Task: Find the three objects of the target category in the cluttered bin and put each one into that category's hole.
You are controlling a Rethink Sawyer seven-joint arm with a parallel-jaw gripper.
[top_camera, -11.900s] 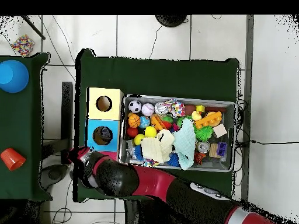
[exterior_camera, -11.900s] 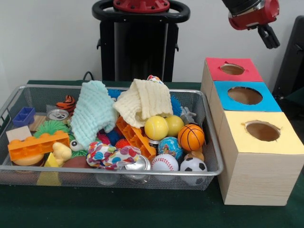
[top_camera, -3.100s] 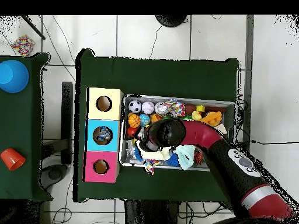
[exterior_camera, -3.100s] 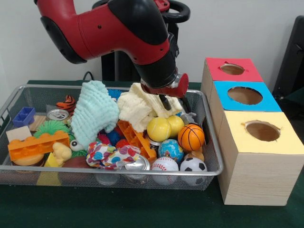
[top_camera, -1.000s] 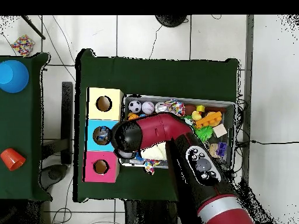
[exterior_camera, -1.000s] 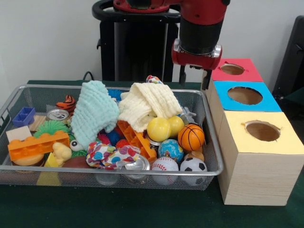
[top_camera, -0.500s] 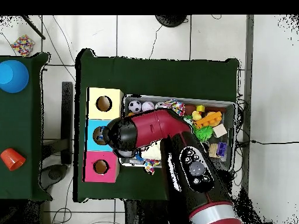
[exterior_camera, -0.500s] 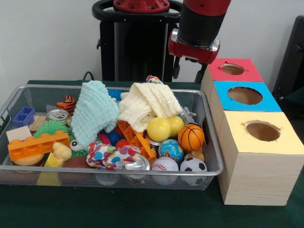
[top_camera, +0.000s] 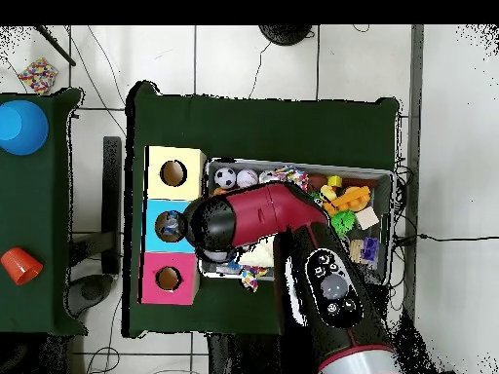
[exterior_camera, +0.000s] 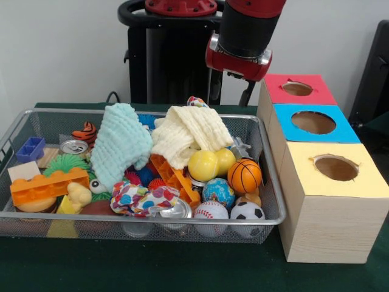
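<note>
My gripper [exterior_camera: 229,90] hangs open and empty above the far right corner of the wire bin [exterior_camera: 275,182], just left of the red box. Below it lies a cream cloth [exterior_camera: 188,132], beside a mint cloth [exterior_camera: 120,145]. A spotted, many-coloured cloth [exterior_camera: 141,198] sits near the bin's front. Three boxes stand to the right, each with a hole: red [exterior_camera: 298,89], blue [exterior_camera: 313,123] and yellow [exterior_camera: 335,168]. In the overhead view the arm [top_camera: 244,222] covers part of the bin and hides the gripper; something lies in the blue hole [top_camera: 172,226].
Several balls crowd the bin's front right, among them a basketball [exterior_camera: 244,175], a baseball [exterior_camera: 211,208] and a soccer ball [exterior_camera: 247,212]. Orange bricks [exterior_camera: 48,184], cans [exterior_camera: 74,146] and spiky toys fill the left. The black pedestal [exterior_camera: 176,61] stands behind the bin.
Over the last second my gripper has drifted left, from beside the red box to over the bin's far right corner. The cream cloth it touched earlier stays in the bin.
</note>
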